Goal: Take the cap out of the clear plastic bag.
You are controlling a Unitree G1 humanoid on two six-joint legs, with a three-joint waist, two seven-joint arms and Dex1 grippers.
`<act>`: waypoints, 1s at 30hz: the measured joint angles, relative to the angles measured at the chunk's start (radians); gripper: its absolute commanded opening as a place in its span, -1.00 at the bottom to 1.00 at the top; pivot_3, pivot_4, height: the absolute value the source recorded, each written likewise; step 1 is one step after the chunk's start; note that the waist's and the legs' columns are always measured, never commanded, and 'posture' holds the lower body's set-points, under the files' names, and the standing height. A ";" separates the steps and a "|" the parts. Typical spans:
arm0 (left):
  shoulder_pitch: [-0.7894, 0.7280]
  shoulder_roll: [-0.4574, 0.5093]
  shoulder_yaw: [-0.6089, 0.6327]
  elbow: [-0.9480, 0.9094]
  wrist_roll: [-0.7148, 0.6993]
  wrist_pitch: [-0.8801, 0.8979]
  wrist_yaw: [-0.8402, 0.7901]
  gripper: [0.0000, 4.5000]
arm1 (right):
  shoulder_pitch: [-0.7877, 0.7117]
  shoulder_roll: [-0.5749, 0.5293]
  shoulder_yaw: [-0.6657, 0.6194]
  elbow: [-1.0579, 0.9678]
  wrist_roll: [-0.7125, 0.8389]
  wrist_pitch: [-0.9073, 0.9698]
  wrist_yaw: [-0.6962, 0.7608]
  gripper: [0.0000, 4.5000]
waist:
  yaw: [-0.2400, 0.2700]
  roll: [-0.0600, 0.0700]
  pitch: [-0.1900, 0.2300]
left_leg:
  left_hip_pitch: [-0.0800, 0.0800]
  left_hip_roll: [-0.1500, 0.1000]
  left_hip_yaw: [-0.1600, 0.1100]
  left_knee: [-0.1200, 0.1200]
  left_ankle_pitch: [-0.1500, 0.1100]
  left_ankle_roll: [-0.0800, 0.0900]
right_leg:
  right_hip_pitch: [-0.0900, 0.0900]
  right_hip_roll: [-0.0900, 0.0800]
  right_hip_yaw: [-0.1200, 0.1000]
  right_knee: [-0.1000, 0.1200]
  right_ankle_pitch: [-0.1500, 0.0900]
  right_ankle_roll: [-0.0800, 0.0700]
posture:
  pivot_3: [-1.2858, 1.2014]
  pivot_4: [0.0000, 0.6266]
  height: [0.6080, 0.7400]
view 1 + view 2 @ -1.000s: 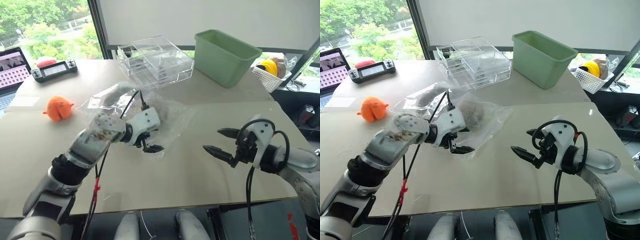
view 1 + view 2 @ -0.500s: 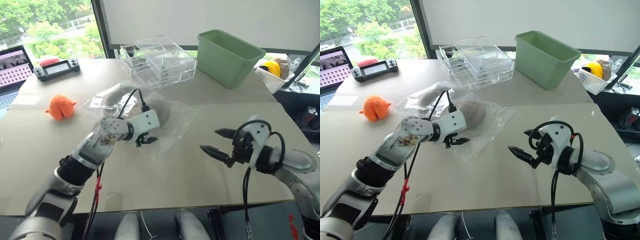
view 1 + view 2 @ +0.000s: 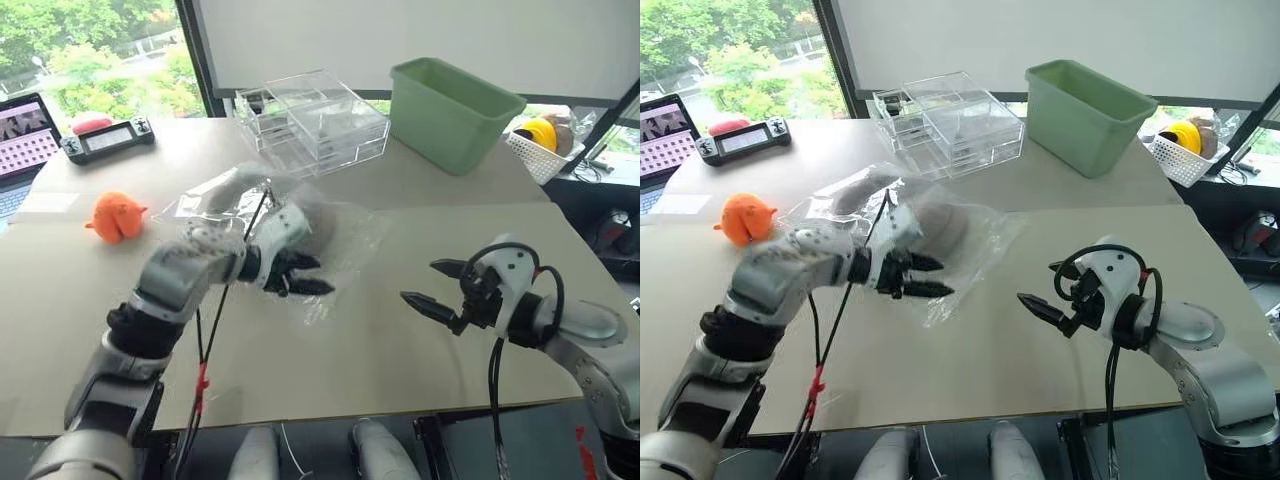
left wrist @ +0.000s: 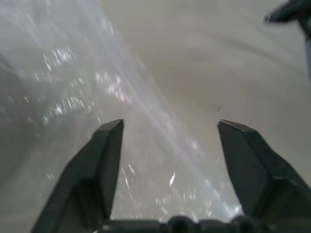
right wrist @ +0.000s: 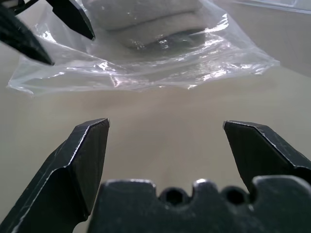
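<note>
The clear plastic bag (image 3: 345,235) lies crumpled on the beige table (image 3: 400,350), and the cap (image 3: 940,225) shows as a pale grey-beige mound inside it. My left gripper (image 3: 312,275) is open at the bag's near edge, its fingers pointing right over the plastic. In the left wrist view the shiny plastic (image 4: 73,97) lies under and between its spread fingers (image 4: 109,145), with nothing pinched. My right gripper (image 3: 422,282) is open above bare table to the right of the bag, pointing toward it. The right wrist view shows the bag (image 5: 160,63) and the cap (image 5: 146,19) ahead.
A green bin (image 3: 450,110) and stacked clear acrylic boxes (image 3: 315,120) stand at the back. An orange toy (image 3: 115,217) sits on the left, with a game controller (image 3: 105,138) and a laptop (image 3: 25,140) behind it. A white basket (image 3: 540,150) is far right.
My left gripper closed partway at the bag's edge half a second ago and is open again, with its wrist rolled. The right gripper has stayed put.
</note>
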 measured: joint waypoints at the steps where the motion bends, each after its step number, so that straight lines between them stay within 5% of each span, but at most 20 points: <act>1: 0.000 -0.002 -0.005 -0.008 0.001 -0.008 0.008 0.99 | 0.002 0.000 0.000 -0.002 0.000 0.000 -0.001 1.00 | 0.004 0.000 0.000 | 0.000 0.000 0.000 0.000 0.000 0.000 | 0.000 0.000 0.000 0.000 0.000 0.000 | 0.03 -0.52 0.92; 9: 0.001 -0.028 -0.045 -0.037 0.011 -0.028 0.055 0.99 | 0.014 -0.003 -0.001 -0.008 0.001 0.000 -0.008 1.00 | -0.001 0.000 0.000 | 0.000 0.000 0.000 0.000 0.000 0.000 | 0.000 0.000 0.000 -0.001 0.000 0.000 | 0.03 -0.52 0.92; 18: 0.030 0.037 -0.213 -0.012 0.238 -0.188 0.136 0.99 | 0.032 -0.010 -0.015 -0.022 0.014 0.001 -0.016 1.00 | -0.001 0.000 0.000 | 0.000 0.000 0.000 0.000 0.000 0.000 | 0.000 0.000 0.000 -0.001 0.000 0.000 | 0.03 -0.52 0.92; 30: 0.041 0.034 -0.219 -0.012 0.330 -0.219 0.169 0.99 | 0.042 -0.010 -0.020 -0.033 0.022 0.001 -0.022 1.00 | -0.001 0.000 0.000 | 0.000 0.000 0.000 0.000 0.000 0.000 | 0.000 0.000 0.000 -0.001 0.000 0.000 | 0.03 -0.52 0.92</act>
